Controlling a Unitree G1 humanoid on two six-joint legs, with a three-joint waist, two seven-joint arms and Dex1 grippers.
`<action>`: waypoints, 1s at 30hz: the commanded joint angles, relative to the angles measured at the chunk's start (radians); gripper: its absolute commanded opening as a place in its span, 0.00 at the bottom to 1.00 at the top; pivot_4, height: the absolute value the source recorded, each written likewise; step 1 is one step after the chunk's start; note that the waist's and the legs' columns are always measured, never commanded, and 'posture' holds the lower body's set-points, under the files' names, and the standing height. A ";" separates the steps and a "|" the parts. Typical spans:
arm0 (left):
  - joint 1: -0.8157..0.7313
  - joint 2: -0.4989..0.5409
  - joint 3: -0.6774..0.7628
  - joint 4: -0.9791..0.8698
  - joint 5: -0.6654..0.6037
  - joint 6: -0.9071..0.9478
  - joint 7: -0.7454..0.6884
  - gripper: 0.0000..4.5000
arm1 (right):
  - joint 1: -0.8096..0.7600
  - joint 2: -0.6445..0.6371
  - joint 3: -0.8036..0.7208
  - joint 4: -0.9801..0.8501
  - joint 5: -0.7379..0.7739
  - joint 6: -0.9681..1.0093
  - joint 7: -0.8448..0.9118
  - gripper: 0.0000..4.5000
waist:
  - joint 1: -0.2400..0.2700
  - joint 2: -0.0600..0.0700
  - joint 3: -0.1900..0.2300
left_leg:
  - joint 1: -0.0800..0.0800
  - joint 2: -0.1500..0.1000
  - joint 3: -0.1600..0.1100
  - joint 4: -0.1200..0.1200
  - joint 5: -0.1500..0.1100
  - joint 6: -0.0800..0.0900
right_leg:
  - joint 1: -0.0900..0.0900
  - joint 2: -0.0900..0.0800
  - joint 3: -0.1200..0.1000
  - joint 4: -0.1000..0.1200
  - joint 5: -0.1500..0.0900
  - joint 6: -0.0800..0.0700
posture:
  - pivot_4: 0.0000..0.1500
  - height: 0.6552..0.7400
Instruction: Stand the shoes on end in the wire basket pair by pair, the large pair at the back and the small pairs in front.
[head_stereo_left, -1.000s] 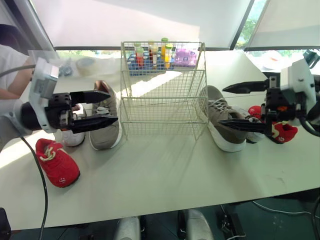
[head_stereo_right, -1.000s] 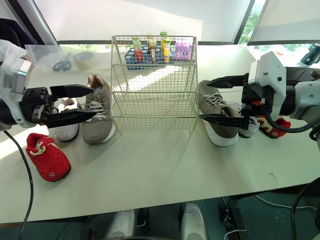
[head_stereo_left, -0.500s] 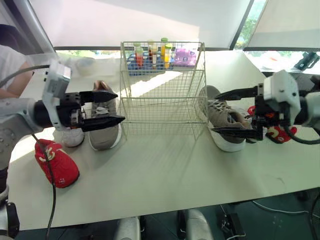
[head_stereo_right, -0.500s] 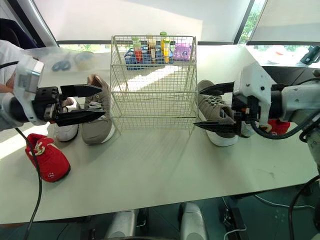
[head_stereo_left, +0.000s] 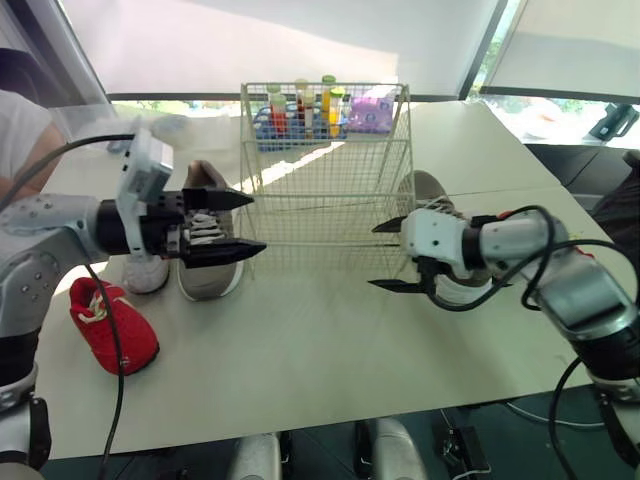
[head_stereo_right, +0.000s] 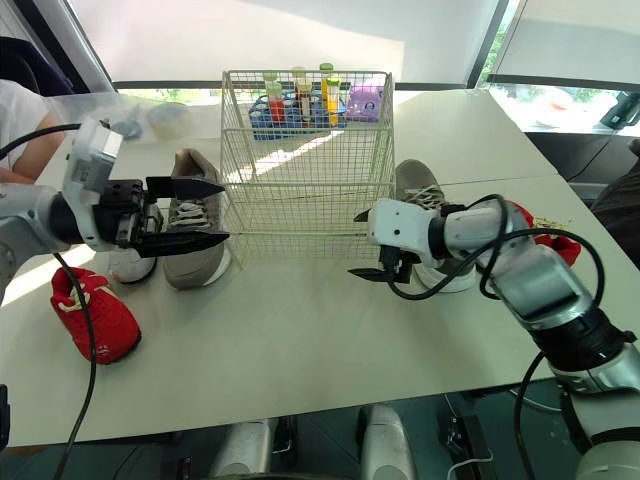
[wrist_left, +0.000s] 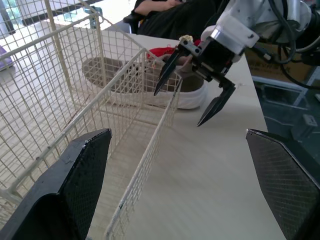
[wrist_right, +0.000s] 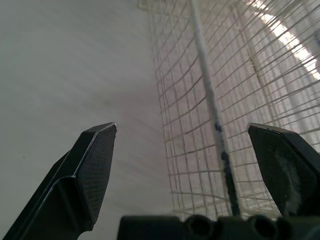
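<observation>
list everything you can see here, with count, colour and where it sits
wire basket: 1, cream, middle of the table, nothing in it
grey sneakers: 2, grey-beige, one lying left of the basket, the other right of it
red shoes: 2, red, small, one front left, one far right behind the right arm
white shoe: 1, white, small, beside the left grey sneaker
blue crate of bottles: 1, behind the basket
purple pack: 1, next to the crate
clear bag: 1, back left
table: 1, white
person: 1, white sleeve, far left
left tool: open, over the left sneaker
right tool: open, at the basket's front right corner
</observation>
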 joint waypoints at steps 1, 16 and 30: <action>-0.048 -0.014 -0.018 0.018 0.026 -0.032 -0.019 0.98 | -0.065 0.023 0.032 0.048 -0.085 -0.039 0.008 1.00 | 0.001 0.000 0.000 | 0.000 0.000 0.000 0.000 0.000 0.000 | 0.000 0.000 0.000 0.000 0.000 0.000 | 1.00 1.00; -0.056 -0.048 -0.002 0.020 0.054 -0.048 -0.015 1.00 | -0.174 0.100 0.065 0.193 -0.193 -0.175 0.114 0.02 | -0.008 -0.001 0.000 | 0.001 0.000 0.000 0.000 0.000 0.000 | 0.001 0.001 0.000 0.001 0.000 0.000 | 1.00 1.00; -0.041 -0.064 -0.001 -0.001 0.058 -0.060 0.016 1.00 | -0.213 0.127 0.014 0.248 -0.148 -0.149 0.201 0.02 | -0.006 -0.001 0.000 | 0.000 0.000 0.000 0.000 0.000 0.000 | 0.001 0.001 0.000 0.001 0.000 0.001 | 1.00 1.00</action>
